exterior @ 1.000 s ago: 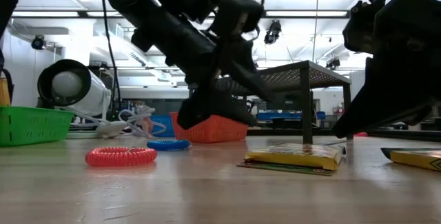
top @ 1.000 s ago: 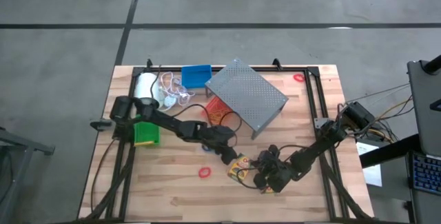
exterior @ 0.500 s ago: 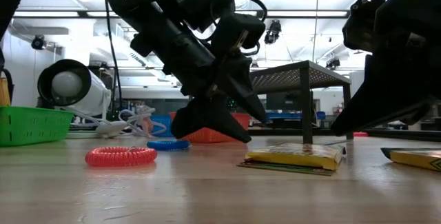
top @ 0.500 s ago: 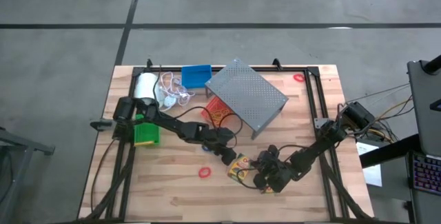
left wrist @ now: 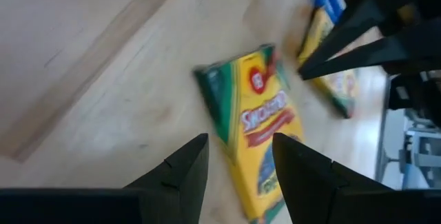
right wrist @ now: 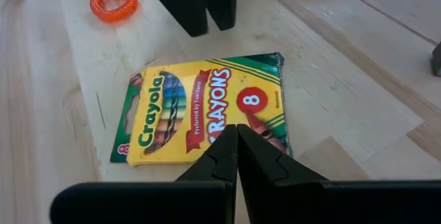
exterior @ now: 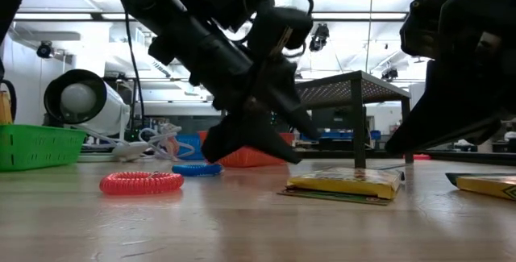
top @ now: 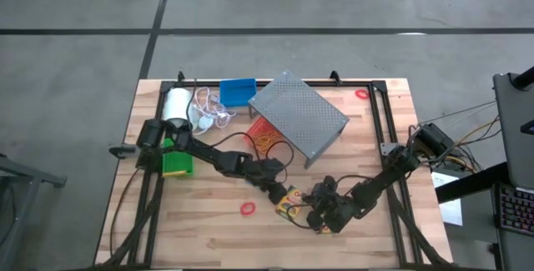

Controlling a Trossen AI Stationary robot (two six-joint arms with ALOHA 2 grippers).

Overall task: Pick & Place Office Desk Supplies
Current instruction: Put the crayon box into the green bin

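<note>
A yellow-and-green crayon box point(top: 292, 203) lies flat on the table between my two grippers; it also shows in the right wrist view point(right wrist: 207, 114) and the left wrist view point(left wrist: 256, 124). My left gripper point(left wrist: 238, 162) is open and hovers just left of the box, slanting down. My right gripper point(right wrist: 238, 138) is shut, its tips poised over the box's other end, clear of it in the low view. A second crayon box point(left wrist: 331, 69) lies flat by the right gripper. A red ring band point(top: 247, 208) and a blue one point(exterior: 197, 168) rest on the table.
A green bin point(top: 177, 161) stands at the left, a blue bin point(top: 238, 92) at the far edge, and a red-orange bin point(top: 264, 132) beside the grey rack point(top: 298, 125). The white cylinder point(top: 177, 104) lies far left. Another red ring point(top: 361, 94) lies far right.
My left gripper has eased down and a little toward the crayon box. The right gripper and both boxes have kept still.
</note>
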